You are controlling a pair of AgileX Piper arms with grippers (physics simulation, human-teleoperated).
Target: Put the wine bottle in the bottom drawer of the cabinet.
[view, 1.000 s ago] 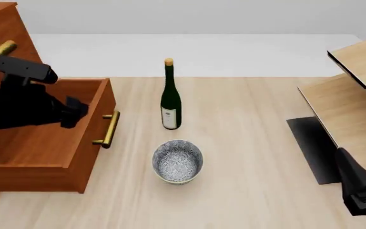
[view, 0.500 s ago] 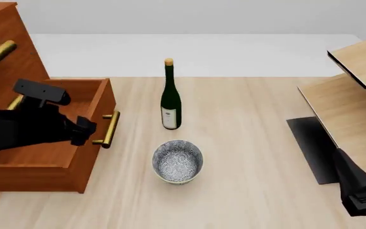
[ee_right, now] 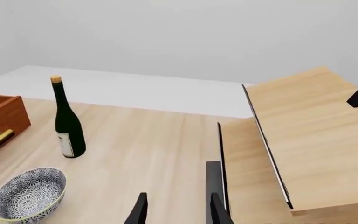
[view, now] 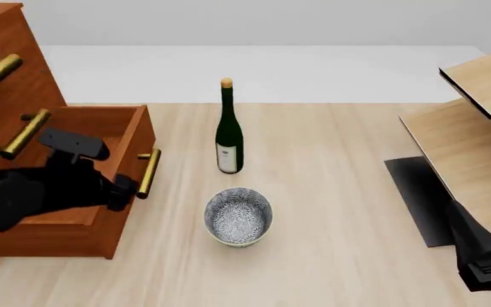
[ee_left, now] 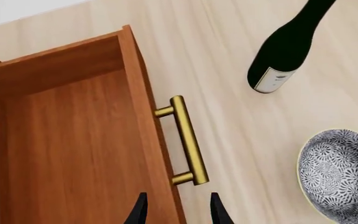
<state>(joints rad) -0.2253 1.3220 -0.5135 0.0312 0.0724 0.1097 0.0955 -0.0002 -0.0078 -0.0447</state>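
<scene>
The wine bottle [view: 228, 134] [ee_left: 285, 60] [ee_right: 67, 126] stands upright on the table, just right of the cabinet [view: 7, 57]. The cabinet's bottom drawer [view: 49, 233] [ee_left: 73, 149] is pulled open, with its brass handle [view: 148, 173] facing the bottle. My left gripper [view: 123, 187] [ee_left: 177, 214] hovers open over the drawer's front panel, near the handle's nearer post, holding nothing. The arm hides part of the drawer's inside. My right gripper [view: 465, 224] [ee_right: 175, 212] rests open and empty at the near right, far from the bottle.
A patterned bowl [view: 238, 216] [ee_left: 340, 172] [ee_right: 28, 193] sits in front of the bottle. A pale wood shelf unit [view: 475, 128] [ee_right: 303, 140] with a dark base [view: 420, 198] fills the right side. Upper drawer handles [view: 20, 134] jut out above the open drawer.
My left arm has moved nearer and to the right, from over the drawer's back to over its front panel, uncovering an upper handle. The bottle, the bowl and my right arm have not moved.
</scene>
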